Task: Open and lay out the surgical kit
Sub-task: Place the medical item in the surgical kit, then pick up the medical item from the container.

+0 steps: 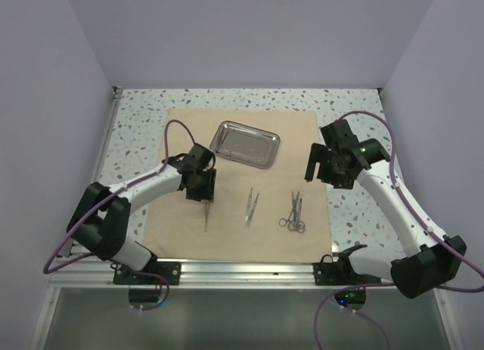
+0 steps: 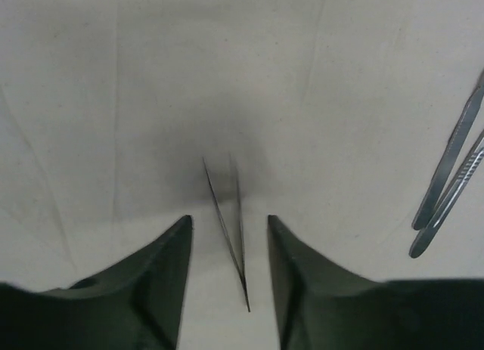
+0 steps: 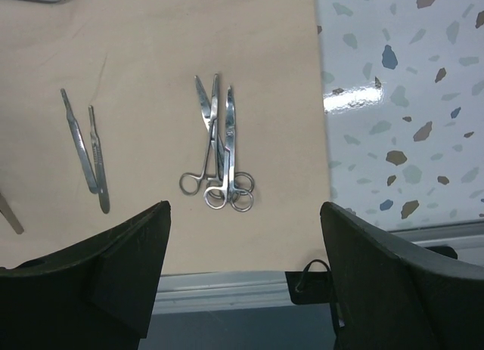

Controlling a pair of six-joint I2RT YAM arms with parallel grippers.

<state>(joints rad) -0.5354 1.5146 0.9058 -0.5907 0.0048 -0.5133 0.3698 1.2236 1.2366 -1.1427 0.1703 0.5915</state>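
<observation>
Between the left fingers (image 2: 162, 289), thin tweezers (image 2: 227, 229), long axis near-to-far.

Speckled table (image 1: 136, 131) (terrazzo pattern)

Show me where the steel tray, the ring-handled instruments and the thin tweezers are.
steel tray (image 1: 244, 144), top external view, on its bare floor.
ring-handled instruments (image 3: 224, 142), right wrist view, on the shanks above the rings.
thin tweezers (image 2: 225, 233), left wrist view, on the left leg, midway along.
</observation>
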